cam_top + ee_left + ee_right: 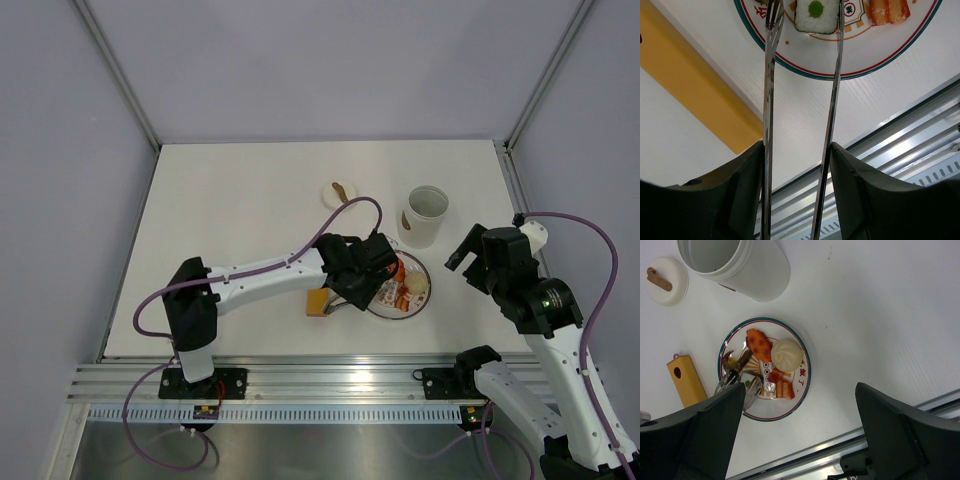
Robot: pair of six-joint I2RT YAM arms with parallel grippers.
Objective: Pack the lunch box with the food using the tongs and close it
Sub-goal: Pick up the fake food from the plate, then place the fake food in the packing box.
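My left gripper (796,150) is shut on the slim metal tongs (832,100), one thin arm against each finger. The tong tips straddle a white-and-green food piece (815,16) on the patterned plate (880,55); I cannot tell whether they touch it. Also on the plate are a pale bun (786,354), an orange-red piece (759,344) and red-brown pieces (782,389). The white lunch box (426,215) stands uncovered behind the plate. My right gripper (480,262) hangs open and empty, to the right of the plate.
The round white lid (340,192) with a brown handle lies left of the lunch box. A flat orange bar (318,302) lies left of the plate, under my left arm. The metal rail (330,375) runs along the table's near edge.
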